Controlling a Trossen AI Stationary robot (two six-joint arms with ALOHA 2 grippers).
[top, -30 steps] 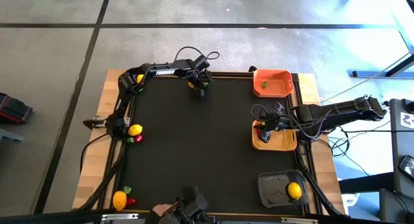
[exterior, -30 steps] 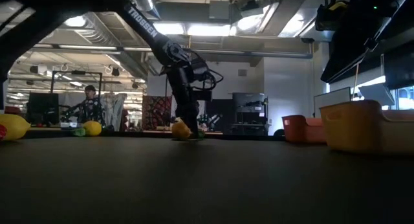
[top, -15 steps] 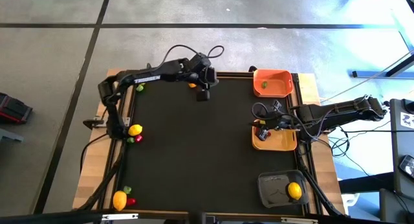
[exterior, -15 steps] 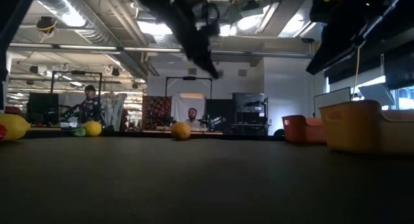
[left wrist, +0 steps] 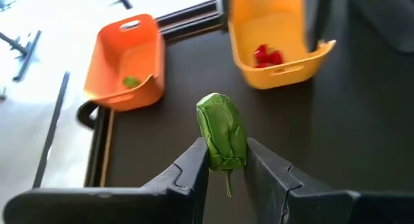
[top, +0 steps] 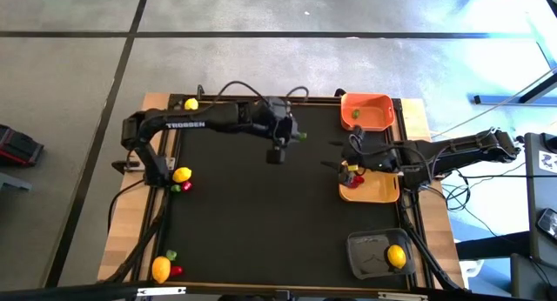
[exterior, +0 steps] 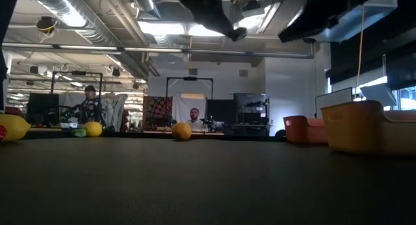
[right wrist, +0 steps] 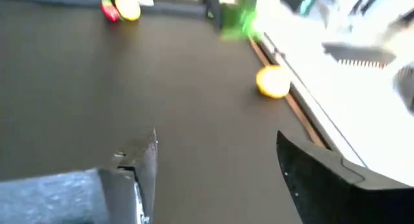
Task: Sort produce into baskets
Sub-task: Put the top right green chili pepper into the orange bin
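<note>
Three baskets (top: 366,110); four lemons (top: 182,174); left hand (left wrist: 226,164) grips one green piece (left wrist: 222,136).

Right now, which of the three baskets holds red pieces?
The yellow-tan basket, the middle one along the table's right side; the orange basket holds a green piece and the dark basket a lemon.

Low view dim and backlit by ceiling lights; right wrist view motion-blurred with white glare.
</note>
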